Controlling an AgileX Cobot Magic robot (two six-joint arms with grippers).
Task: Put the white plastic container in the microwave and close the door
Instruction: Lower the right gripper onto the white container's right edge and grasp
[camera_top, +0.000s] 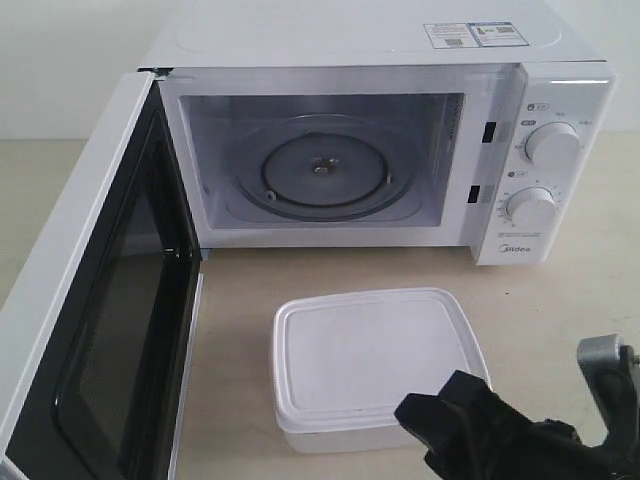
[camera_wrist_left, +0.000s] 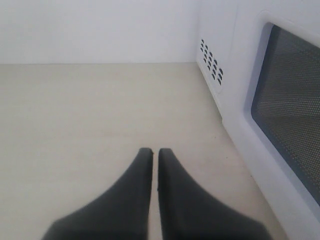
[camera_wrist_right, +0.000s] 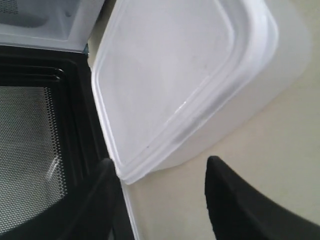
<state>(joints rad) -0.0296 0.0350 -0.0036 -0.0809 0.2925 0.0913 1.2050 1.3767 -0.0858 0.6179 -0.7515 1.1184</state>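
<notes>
My right tool (camera_wrist_right: 161, 165) is half open, gripping nothing, hovering at a corner of the container (camera_top: 370, 350). That sits on the worktop (camera_top: 560, 300) just in front of the microwave (camera_top: 350, 40), door (camera_top: 60, 300) open. I'd get both fingers properly around the wall before squeezing, then lift it level. Left tool (camera_wrist_left: 155, 150) is clenched and empty.

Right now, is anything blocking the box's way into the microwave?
Nothing visible. The door is swung open to the left, the microwave holds only its glass plate, and bare table lies between it and the box.
</notes>
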